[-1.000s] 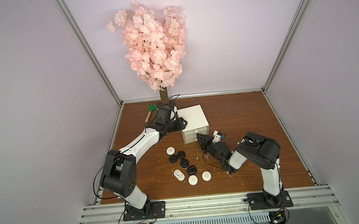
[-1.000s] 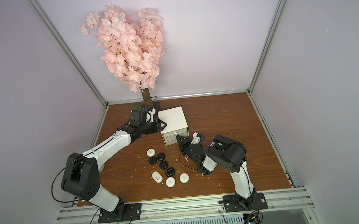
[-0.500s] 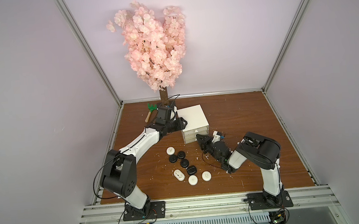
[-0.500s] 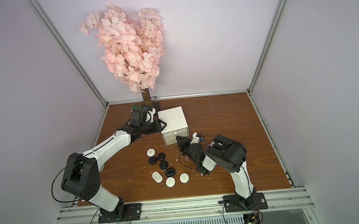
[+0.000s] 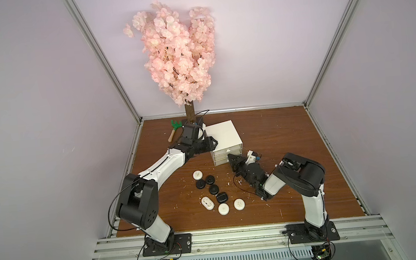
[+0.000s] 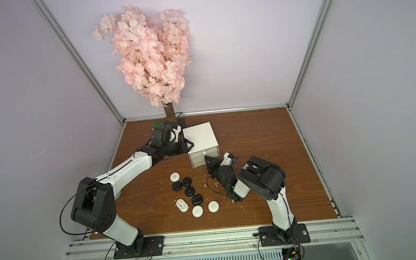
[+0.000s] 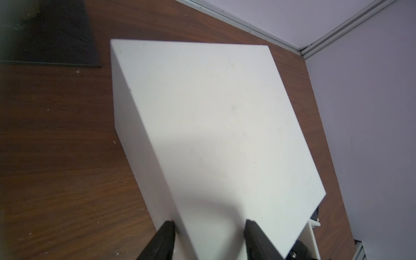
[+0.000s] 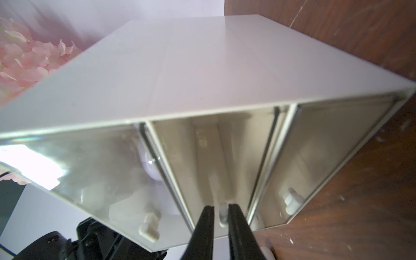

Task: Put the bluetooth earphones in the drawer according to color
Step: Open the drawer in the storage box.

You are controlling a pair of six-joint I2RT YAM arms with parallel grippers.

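The drawer cabinet (image 5: 224,137), a white cube with three drawers, stands mid-table. My right gripper (image 8: 220,207) is shut on the middle drawer's small white handle (image 8: 223,212), at the cabinet's front in both top views (image 5: 229,156) (image 6: 207,159). My left gripper (image 7: 210,222) is open and straddles the cabinet's upper left edge (image 5: 213,144). Several white earphones (image 5: 223,208) and black earphones (image 5: 213,189) lie in a cluster on the wood in front of the cabinet. One lavender case (image 8: 149,167) shows through the clear top drawer.
A pink blossom tree (image 5: 180,56) stands on a black base behind the cabinet. A green toy rake (image 5: 176,127) lies at the back left. White crumbs dot the wooden table (image 5: 292,138). Walls close three sides, and a metal rail runs along the front.
The right gripper's fingers have drawn together on the middle handle. Neither arm nor any earphone case has visibly shifted.
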